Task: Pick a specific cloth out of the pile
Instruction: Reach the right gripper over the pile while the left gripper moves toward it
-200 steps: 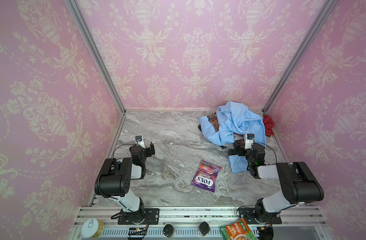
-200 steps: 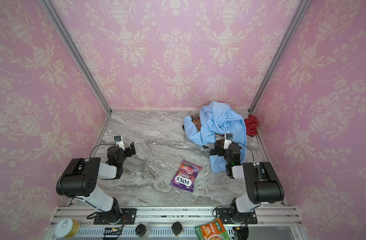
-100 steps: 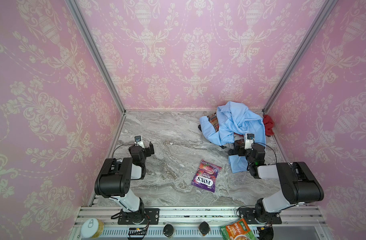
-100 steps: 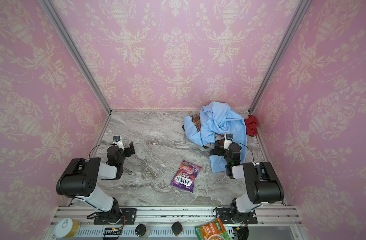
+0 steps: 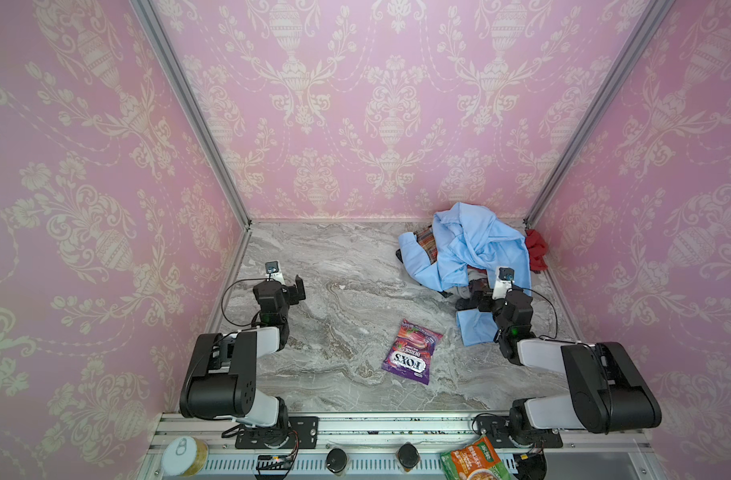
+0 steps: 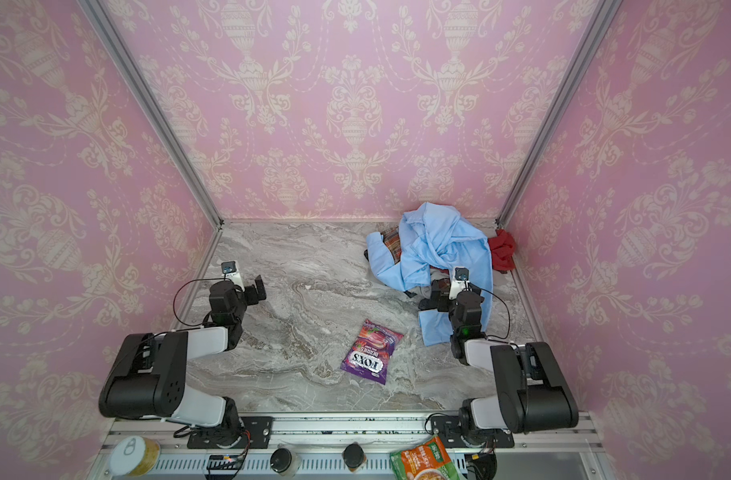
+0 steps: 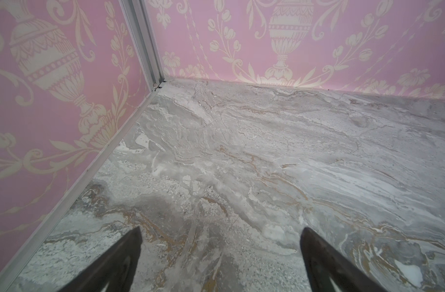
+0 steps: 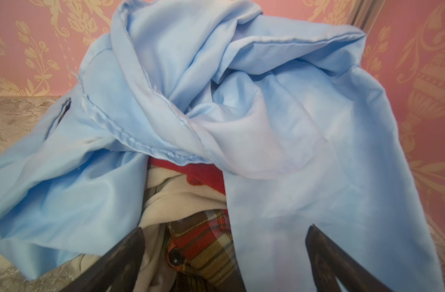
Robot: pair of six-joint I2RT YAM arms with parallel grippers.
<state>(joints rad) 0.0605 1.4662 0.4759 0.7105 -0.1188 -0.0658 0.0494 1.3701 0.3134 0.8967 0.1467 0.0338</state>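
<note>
In both top views the pile (image 5: 471,249) sits in the far right corner of the table (image 5: 338,266), and a light blue shirt (image 6: 438,241) covers most of it. The plaid cloth (image 5: 425,243) peeks out at the pile's far left edge. A red piece (image 6: 503,249) lies against the right wall. The right gripper (image 5: 470,296) is at the pile's near edge with its jaws spread and nothing in them. The left gripper (image 6: 255,289) hovers well apart from the pile, by the left wall. A candy bag (image 5: 411,351) lies between the arms.

The left wrist view shows only bare table (image 7: 267,151) between wide, empty jaws.

In the right wrist view the plaid cloth (image 8: 203,242), with a dark button, shows low between the spread jaws. It is tucked under the blue shirt (image 8: 267,101) and beside a cream piece (image 8: 170,199).

The step in hand looks like the reach for the plaid cloth. The next move probably calls for going in low and closing on the plaid alone. Catching the blue sleeve beside it is the likely slip.
</note>
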